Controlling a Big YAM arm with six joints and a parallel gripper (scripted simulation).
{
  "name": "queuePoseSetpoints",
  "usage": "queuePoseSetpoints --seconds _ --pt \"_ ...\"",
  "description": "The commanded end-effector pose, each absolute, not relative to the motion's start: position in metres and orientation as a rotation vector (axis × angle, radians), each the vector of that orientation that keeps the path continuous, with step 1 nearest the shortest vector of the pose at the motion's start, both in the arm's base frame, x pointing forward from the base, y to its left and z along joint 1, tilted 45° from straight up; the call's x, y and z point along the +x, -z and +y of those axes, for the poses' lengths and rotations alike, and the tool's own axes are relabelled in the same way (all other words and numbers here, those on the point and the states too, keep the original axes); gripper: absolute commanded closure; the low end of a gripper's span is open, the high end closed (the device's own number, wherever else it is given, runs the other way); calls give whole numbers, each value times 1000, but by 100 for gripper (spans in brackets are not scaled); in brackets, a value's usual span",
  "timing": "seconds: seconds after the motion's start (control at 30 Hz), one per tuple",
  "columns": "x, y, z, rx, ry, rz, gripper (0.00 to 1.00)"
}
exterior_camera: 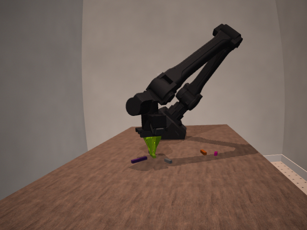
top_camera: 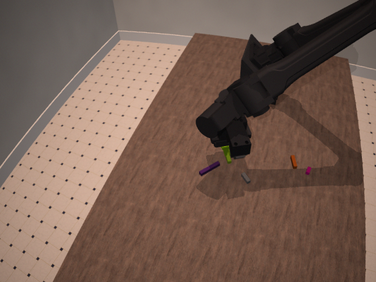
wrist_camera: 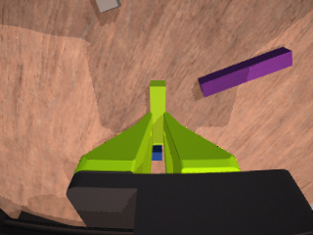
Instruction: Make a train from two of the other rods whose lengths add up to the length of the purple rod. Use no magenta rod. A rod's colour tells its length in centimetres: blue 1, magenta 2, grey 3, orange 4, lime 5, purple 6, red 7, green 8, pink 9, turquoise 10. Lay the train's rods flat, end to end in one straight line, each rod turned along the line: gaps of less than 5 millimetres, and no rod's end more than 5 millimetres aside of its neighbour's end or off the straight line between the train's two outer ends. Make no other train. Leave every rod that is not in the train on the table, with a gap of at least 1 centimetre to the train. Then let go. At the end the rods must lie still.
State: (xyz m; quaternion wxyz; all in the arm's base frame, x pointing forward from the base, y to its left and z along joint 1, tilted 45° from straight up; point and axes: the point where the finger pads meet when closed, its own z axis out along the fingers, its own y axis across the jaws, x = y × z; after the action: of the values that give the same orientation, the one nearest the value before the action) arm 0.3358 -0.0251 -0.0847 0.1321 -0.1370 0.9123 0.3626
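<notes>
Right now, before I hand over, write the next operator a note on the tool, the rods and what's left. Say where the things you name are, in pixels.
Tool point(top_camera: 227, 156) point(exterior_camera: 152, 153) point(wrist_camera: 157, 118): shut on the lime rod point(top_camera: 228, 160) point(exterior_camera: 154, 156) point(wrist_camera: 157, 98), low at the table.
Rods: blue rod point(wrist_camera: 156, 156) lies off the lime's near end, roughly in line. Purple rod point(top_camera: 209, 168) point(exterior_camera: 139, 159) point(wrist_camera: 246, 72), grey rod point(top_camera: 245, 177) point(exterior_camera: 168, 160) point(wrist_camera: 108, 5), orange rod point(top_camera: 293, 161) point(exterior_camera: 203, 152) and magenta rod point(top_camera: 308, 170) point(exterior_camera: 215, 153) lie apart.
Done: lime gripped; lime plus blue matches purple.
Left: confirm or close the lime-blue gap (I can't judge it), check straightness, let go, leave the rods still.
</notes>
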Motion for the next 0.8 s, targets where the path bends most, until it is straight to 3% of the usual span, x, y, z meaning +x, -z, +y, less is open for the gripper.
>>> queuePoseSetpoints --seconds 0.0,0.53,0.77 --pt "345 73 -40 -396 -1017 2628 95" --pt "338 8 -108 -407 -986 2626 95" --pt "330 14 -94 -431 -1052 2643 95"
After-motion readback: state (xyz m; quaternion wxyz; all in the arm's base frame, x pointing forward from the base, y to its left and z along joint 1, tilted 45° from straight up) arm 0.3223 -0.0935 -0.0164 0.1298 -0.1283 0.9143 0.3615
